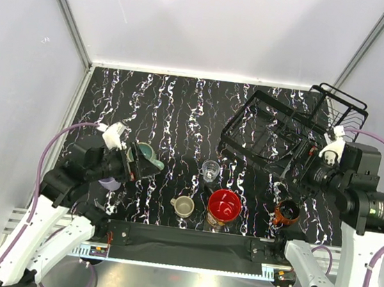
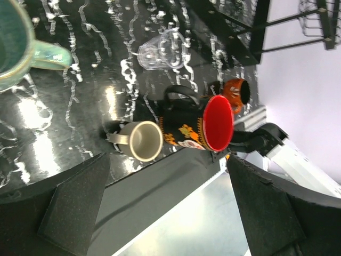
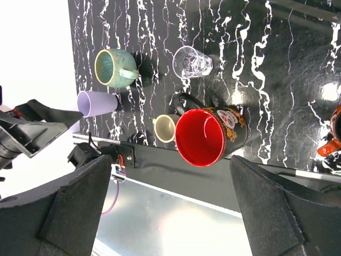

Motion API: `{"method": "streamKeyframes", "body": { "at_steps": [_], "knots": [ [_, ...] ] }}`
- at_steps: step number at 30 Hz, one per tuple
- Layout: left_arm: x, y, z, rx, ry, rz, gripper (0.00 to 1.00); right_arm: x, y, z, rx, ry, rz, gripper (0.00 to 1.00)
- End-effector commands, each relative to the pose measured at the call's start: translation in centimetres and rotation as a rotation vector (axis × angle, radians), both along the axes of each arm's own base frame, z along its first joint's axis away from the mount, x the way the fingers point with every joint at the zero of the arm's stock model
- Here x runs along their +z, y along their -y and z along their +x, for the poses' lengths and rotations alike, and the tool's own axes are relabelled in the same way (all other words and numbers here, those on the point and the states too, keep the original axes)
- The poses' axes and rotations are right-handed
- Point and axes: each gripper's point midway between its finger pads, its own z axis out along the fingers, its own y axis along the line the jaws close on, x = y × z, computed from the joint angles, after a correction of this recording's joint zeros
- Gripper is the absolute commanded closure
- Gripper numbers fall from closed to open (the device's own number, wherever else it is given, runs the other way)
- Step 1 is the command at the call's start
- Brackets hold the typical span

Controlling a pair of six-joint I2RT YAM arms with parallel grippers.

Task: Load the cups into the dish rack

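Note:
Six cups stand on the black marbled table. A teal-green mug (image 1: pixel 151 156) sits beside my left gripper (image 1: pixel 135 164), and a lavender tumbler (image 1: pixel 108 183) shows just under that wrist. In the middle are a clear glass (image 1: pixel 210 169), a beige mug (image 1: pixel 183 206) and a large red-inside dark mug (image 1: pixel 224 205). A small orange mug (image 1: pixel 286 212) is below my right gripper (image 1: pixel 295 167). The black wire dish rack (image 1: pixel 264 128) holds no cups at the far right. Both my left gripper (image 2: pixel 168 178) and my right gripper (image 3: pixel 170 178) are open and hold nothing.
A black mounting bar (image 1: pixel 187 242) and a metal rail run along the near table edge. White walls close in the table on three sides. The rack's raised slotted end (image 1: pixel 342 106) is close to the right wall.

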Motion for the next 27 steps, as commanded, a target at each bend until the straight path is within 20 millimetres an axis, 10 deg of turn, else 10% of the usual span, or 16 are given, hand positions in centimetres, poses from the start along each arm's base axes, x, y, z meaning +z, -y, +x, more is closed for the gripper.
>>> {"method": "streamKeyframes", "body": {
  "at_steps": [1, 9, 16, 22, 27],
  "knots": [
    [-0.2, -0.7, 0.9, 0.052, 0.002, 0.04, 0.01, 1.0, -0.4, 0.1, 0.01, 0.005, 0.022, 0.0],
    [-1.4, 0.7, 1.6, 0.02, -0.046, 0.0, 0.01, 1.6, -3.0, 2.4, 0.106, -0.021, -0.029, 0.0],
    [-1.8, 1.2, 1.6, -0.002, -0.074, -0.015, 0.01, -1.3, -10.7, 4.5, 0.272, -0.064, -0.261, 0.0],
    [-0.9, 1.7, 2.7, -0.029, -0.037, 0.028, 0.18, -2.4, -11.1, 6.0, 0.196, -0.023, -0.24, 0.0],
    [-1.4, 4.2, 4.6, -0.062, -0.068, 0.146, 0.2, -4.8, -6.6, 5.1, 0.045, -0.057, -0.36, 0.0]
  ]
}}
